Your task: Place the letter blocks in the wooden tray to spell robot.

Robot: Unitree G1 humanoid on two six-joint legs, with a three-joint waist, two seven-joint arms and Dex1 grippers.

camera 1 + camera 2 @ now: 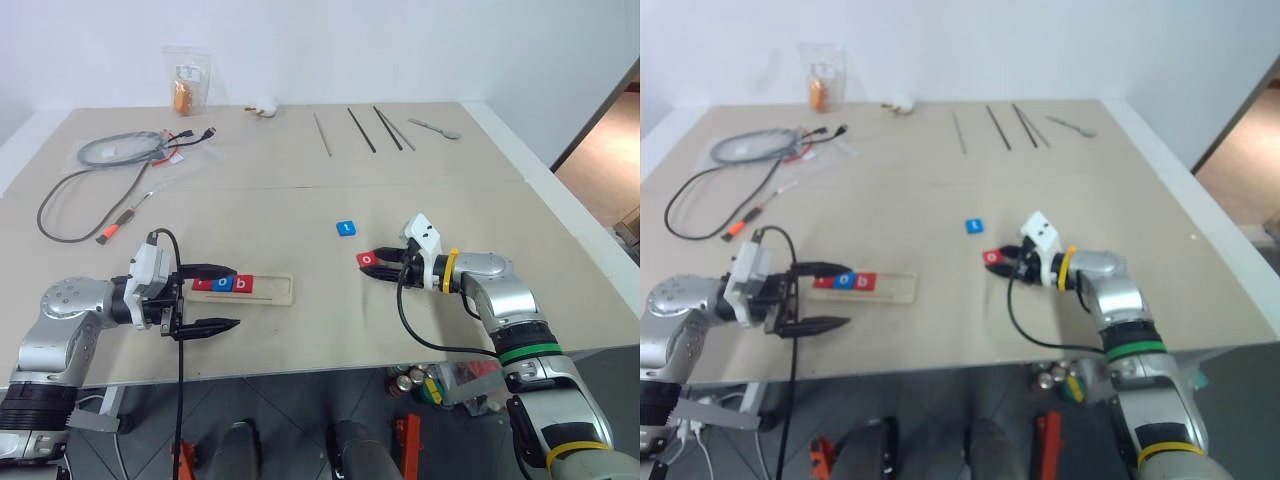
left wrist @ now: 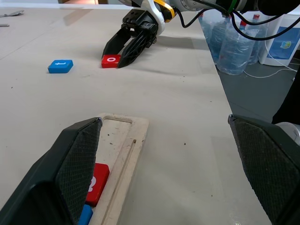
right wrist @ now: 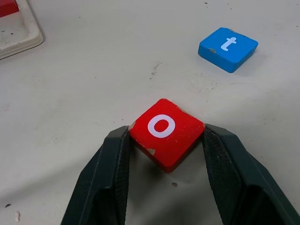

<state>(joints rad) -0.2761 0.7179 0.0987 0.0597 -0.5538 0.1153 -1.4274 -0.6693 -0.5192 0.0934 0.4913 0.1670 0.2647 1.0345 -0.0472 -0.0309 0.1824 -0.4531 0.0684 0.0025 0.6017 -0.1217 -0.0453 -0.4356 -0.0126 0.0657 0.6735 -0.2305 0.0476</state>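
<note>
The right gripper (image 3: 164,154) has its two black fingers (image 3: 105,178) pressed against opposite corners of the red o block (image 3: 165,131), grasping it where it lies flat on the table (image 1: 300,200). That tile is a small red square with a white lowercase o on top, a little chipped along its near edges, and it sits turned diamond-wise between the fingers. Just beyond it, apart from the fingers, lies the blue t block (image 3: 228,48), a blue square with a white t, also flat on the table.

The left gripper (image 1: 212,298) hangs with its fingers (image 2: 70,173) spread wide, released and holding nothing, one finger over the near end of the wooden tray (image 1: 278,289) and the other off its side. The tray is a long pale wooden strip with a shallow groove running its length. In its groove, at the end by the left gripper, three tiles sit side by side and touching: a red one partly hidden by the finger, a blue o block (image 1: 222,284) and a red b block (image 1: 241,284); the rest of the groove is bare wood.

Farther back on the table lie a coiled grey cable (image 1: 120,150), thin dark rods (image 1: 360,130) and a small clear bag (image 1: 188,78)
</note>
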